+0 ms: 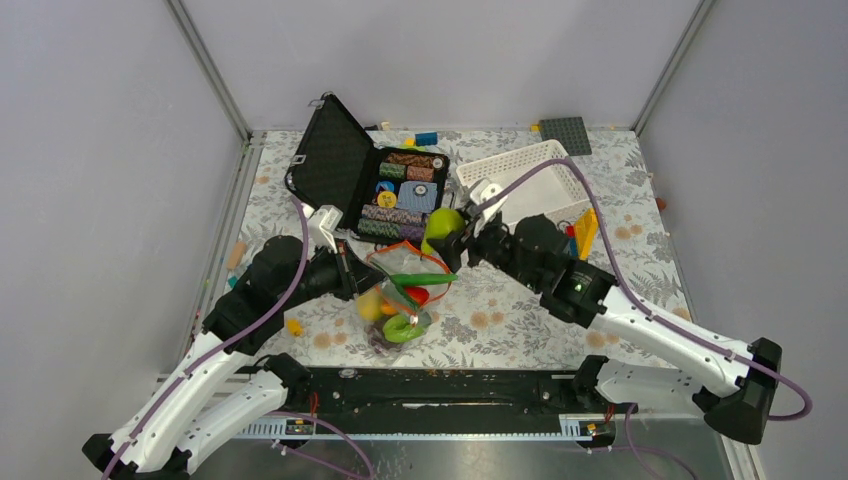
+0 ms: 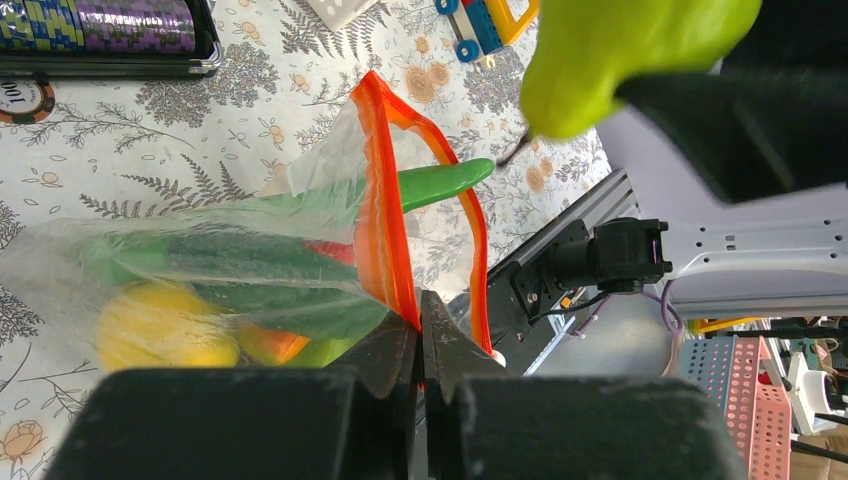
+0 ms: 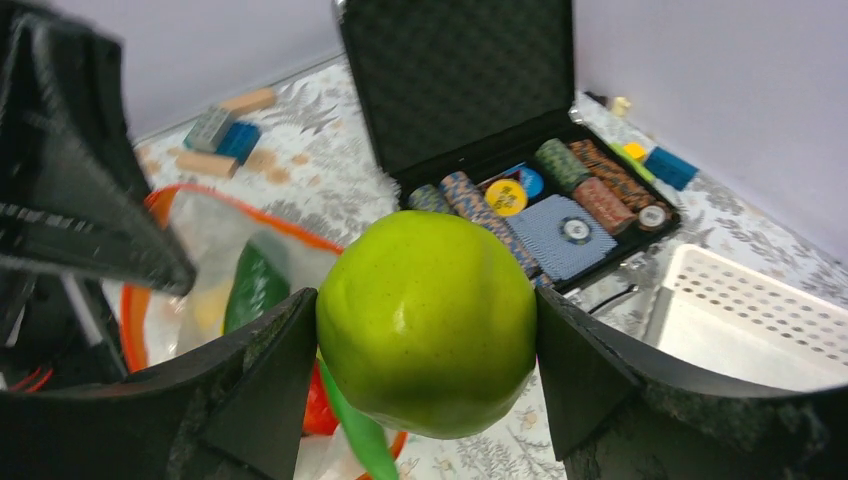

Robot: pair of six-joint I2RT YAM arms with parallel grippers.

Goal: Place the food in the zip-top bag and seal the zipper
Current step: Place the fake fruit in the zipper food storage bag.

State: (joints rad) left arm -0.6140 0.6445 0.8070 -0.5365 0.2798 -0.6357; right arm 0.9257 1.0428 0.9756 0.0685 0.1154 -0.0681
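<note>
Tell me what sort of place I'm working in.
Probably a robot test cell, not a home: bare grey walls with metal posts, a table in flowered cloth, and props such as a chip case.

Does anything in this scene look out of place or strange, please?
Yes. The green chili pepper pokes out of the open mouth of the zip-top bag, past the zipper, so sealing would probably fail now.
</note>
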